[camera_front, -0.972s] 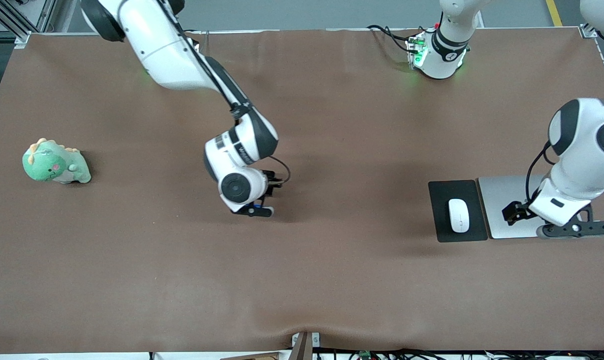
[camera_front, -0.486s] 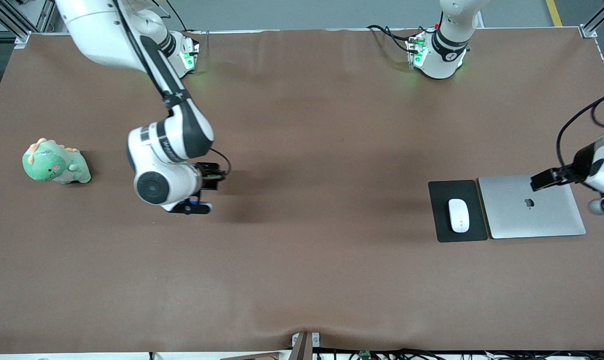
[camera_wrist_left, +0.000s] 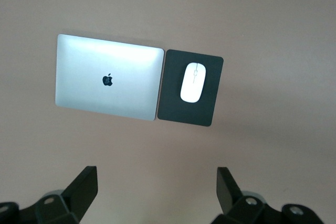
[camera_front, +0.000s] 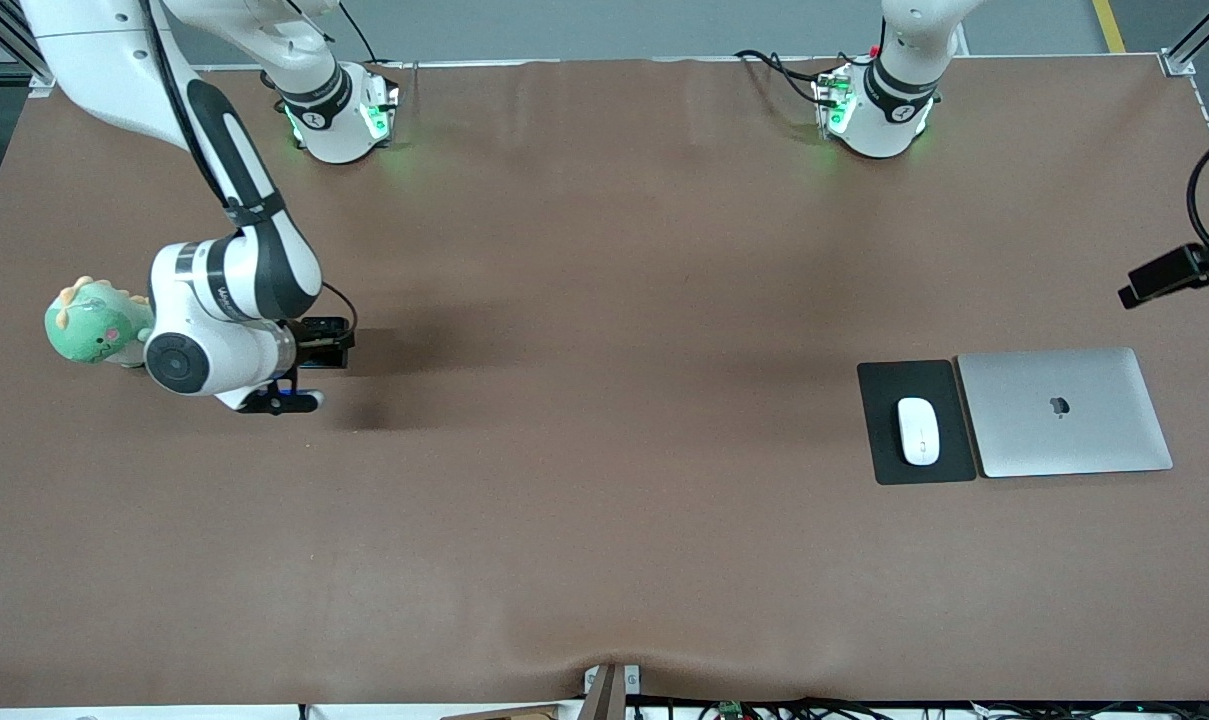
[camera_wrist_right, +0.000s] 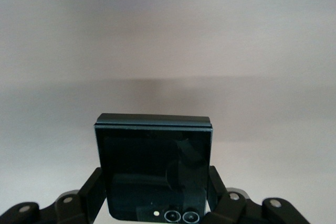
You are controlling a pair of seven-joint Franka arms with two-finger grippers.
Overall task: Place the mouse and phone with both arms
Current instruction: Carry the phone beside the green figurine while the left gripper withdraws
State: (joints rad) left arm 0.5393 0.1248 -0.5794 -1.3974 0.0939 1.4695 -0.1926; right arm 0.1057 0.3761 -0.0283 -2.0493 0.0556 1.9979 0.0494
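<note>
The white mouse (camera_front: 919, 431) lies on a black pad (camera_front: 879, 400) toward the left arm's end of the table. It also shows in the left wrist view (camera_wrist_left: 192, 82) on the pad (camera_wrist_left: 176, 106). My right gripper (camera_front: 319, 345) is low over the table beside a green plush toy. It is shut on the black folded phone (camera_wrist_right: 155, 166), whose two lenses sit between the fingers (camera_wrist_right: 92, 190). My left gripper (camera_wrist_left: 156, 190) is open and empty, high above the table. It is mostly out of the front view.
A closed silver laptop (camera_front: 1064, 412) lies beside the pad, toward the left arm's end, and shows in the left wrist view (camera_wrist_left: 107, 80). A green dinosaur plush (camera_front: 89, 325) stands at the right arm's end, partly hidden by the right wrist. Brown cloth covers the table.
My right arm has swung from mid-table toward its own end with the phone, reaching the plush. My left arm has lifted off the laptop and drawn back a little, high over the table near its end.
</note>
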